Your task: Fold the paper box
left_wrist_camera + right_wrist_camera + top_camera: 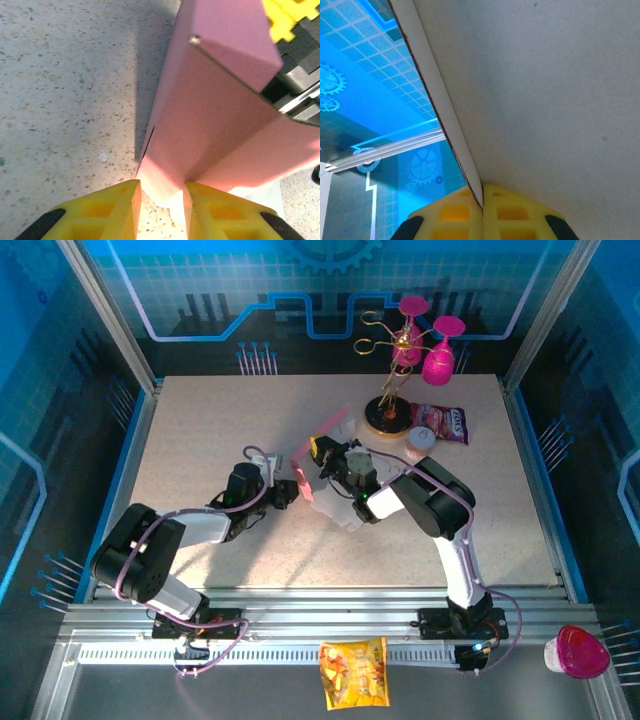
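The paper box, a plain pink thin-cardboard die-cut sheet w/ flaps, paler on the inside, is lifted up on its edge abt the middle of the speckled beige table, a little toward 12 o'clock. It is only half formed: in the left wrist view I see one long panel folded to a wall and a triangular flap bent over at its top, but no closed shallow box yet.

Left gripper comes to it from 8 o'clock. Its yellow fingers sit on both sides of the low corner of the sheet but, as I judge, are not pinched on it. Right gripper comes from 4 o'clock and is clamped tight on a thin edge of the card; in its own view the pale inner face runs up from the jaws.

Step in hand, I think: holding the sheet w/ the right arm while the left moves in to bend a side wall along its crease, approx. the middle of the task. Next move needs one arm as a firm anchor while the other turns the panel along the crease, slowly, bc thin card can buckle or slip out.

The gold wire stand w/ magenta plastic goblets at 1 o'clock is well apart.
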`<state>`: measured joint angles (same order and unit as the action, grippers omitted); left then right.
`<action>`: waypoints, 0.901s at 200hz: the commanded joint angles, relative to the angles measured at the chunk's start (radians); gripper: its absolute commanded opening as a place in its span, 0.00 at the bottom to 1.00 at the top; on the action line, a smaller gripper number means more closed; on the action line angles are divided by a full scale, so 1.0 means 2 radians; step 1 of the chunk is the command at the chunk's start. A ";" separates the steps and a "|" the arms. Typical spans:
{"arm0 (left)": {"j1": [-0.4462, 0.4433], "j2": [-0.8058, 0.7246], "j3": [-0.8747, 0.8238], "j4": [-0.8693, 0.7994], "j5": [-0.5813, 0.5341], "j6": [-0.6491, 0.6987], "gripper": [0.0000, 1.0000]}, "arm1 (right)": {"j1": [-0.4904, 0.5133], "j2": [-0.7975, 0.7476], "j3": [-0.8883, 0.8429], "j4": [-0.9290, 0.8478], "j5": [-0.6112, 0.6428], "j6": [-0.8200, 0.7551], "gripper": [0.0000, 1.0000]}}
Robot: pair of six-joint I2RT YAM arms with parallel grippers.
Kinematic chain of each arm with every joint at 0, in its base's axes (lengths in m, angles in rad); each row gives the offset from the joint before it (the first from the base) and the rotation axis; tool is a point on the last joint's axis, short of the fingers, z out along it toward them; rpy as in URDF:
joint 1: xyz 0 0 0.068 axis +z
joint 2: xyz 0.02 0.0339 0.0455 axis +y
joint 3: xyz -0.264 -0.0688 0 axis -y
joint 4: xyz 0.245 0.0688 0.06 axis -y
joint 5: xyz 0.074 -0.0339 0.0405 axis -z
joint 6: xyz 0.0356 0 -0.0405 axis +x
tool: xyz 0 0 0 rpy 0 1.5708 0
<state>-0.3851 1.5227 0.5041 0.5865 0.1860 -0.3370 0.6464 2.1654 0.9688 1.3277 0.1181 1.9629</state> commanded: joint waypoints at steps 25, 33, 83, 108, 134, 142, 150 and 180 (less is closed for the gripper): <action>-0.023 0.026 0.022 0.054 -0.027 0.015 0.32 | -0.003 0.029 -0.007 0.048 -0.021 -0.002 0.00; -0.025 0.033 0.023 0.061 -0.029 0.014 0.33 | -0.003 0.029 -0.009 0.048 -0.022 -0.001 0.00; -0.039 0.037 0.031 0.086 -0.026 0.020 0.41 | -0.009 0.031 -0.005 0.048 -0.026 0.000 0.00; -0.041 0.044 0.024 0.108 -0.024 0.023 0.42 | -0.011 0.034 0.000 0.047 -0.027 0.002 0.00; -0.044 0.061 0.013 0.150 -0.025 0.024 0.42 | -0.011 0.036 0.006 0.046 -0.028 0.004 0.00; -0.045 0.066 0.012 0.153 -0.029 0.025 0.42 | -0.012 0.037 0.008 0.046 -0.028 0.005 0.00; -0.046 0.072 0.010 0.163 -0.035 0.022 0.41 | -0.012 0.037 0.009 0.046 -0.028 0.005 0.00; -0.050 0.086 0.011 0.196 -0.058 0.018 0.40 | -0.013 0.037 0.010 0.046 -0.028 0.007 0.00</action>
<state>-0.4652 1.6741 0.5247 0.8383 0.1017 -0.3138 0.6140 2.2127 0.9707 1.4143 0.0895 1.9640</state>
